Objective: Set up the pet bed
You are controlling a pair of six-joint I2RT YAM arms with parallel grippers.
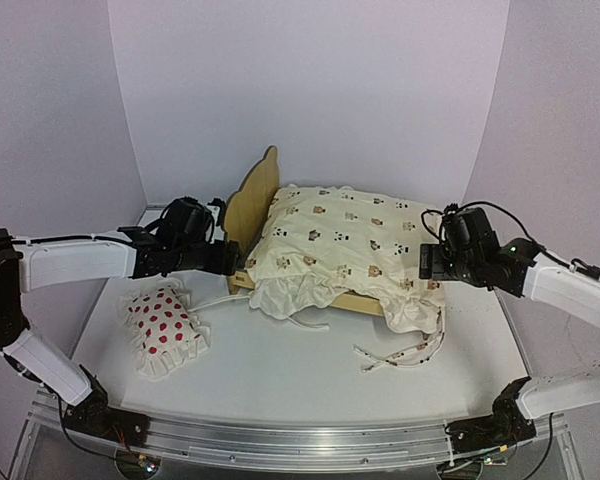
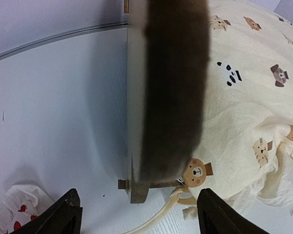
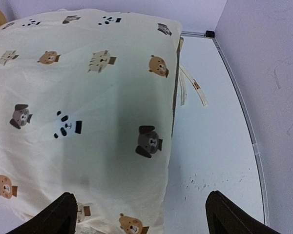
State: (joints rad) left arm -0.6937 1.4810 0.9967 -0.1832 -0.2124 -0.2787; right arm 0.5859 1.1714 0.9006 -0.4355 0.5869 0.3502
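The pet bed [image 1: 253, 203] stands at mid-table, its pale scalloped headboard to the left. A cream animal-print quilt [image 1: 340, 238] covers the rest of it and hangs over the near side. My left gripper [image 1: 236, 258] hovers open at the headboard's near corner and holds nothing. In the left wrist view the headboard [image 2: 135, 97] runs up the middle, blurred dark on top, between my open left gripper [image 2: 139, 220] and the quilt [image 2: 244, 107]. My right gripper [image 1: 430, 262] is open and empty over the quilt's right end; the right wrist view shows the right gripper [image 3: 141, 220] above the quilt [image 3: 88, 112].
A white red-dotted pillow [image 1: 165, 323] lies on the table at the front left, with its corner [image 2: 17, 209] in the left wrist view. Loose quilt ties [image 1: 400, 355] trail on the table in front of the bed. Purple walls enclose the table [image 1: 300, 390].
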